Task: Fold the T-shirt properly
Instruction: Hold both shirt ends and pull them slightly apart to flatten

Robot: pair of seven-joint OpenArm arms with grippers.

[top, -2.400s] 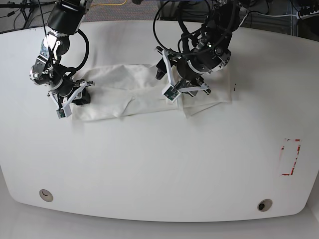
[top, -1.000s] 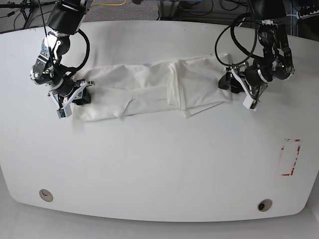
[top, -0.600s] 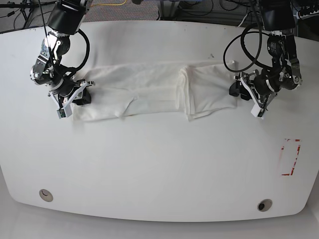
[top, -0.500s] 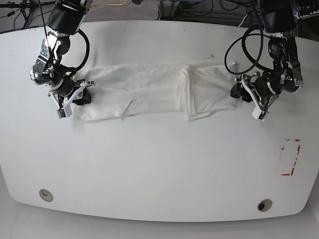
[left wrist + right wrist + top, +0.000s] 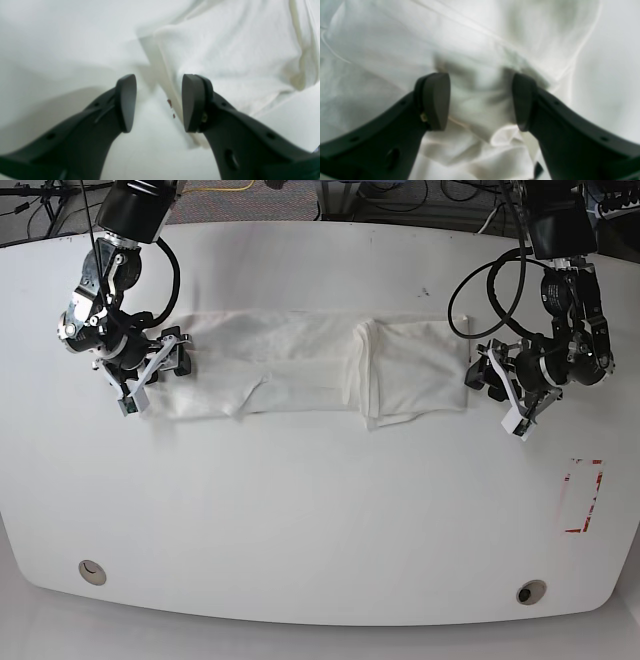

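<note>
The T-shirt (image 5: 310, 370) lies as a long white band across the far half of the table (image 5: 320, 520), running from 9 o'clock to 3 o'clock in the base view, with its two ends level. A doubled panel sits toward the 3 o'clock end; its fold line crosses the band just right of centre. No print shows on the upward face. The cloth is lightly creased, with a small diagonal pucker along the near edge toward 8 o'clock.

The left gripper (image 5: 482, 376) stands at the 3 o'clock end. In its wrist view the jaws are parted around the shirt's edge, one pad over bare table and the other over cloth, and nothing is pinched. Two small reddish specks (image 5: 171, 109) mark the table beside that edge.

The right gripper (image 5: 172, 356) stands at the 9 o'clock end. Its jaws are spread, and bunched cloth rises between the pads without being clamped.

Judged from this layout, the step in hand is a lengthwise stretch and flattening of the band, with both ends now free. The next move probably calls for a fresh pinch on both ends and a slight pull outward, keeping the band at full length.
</note>
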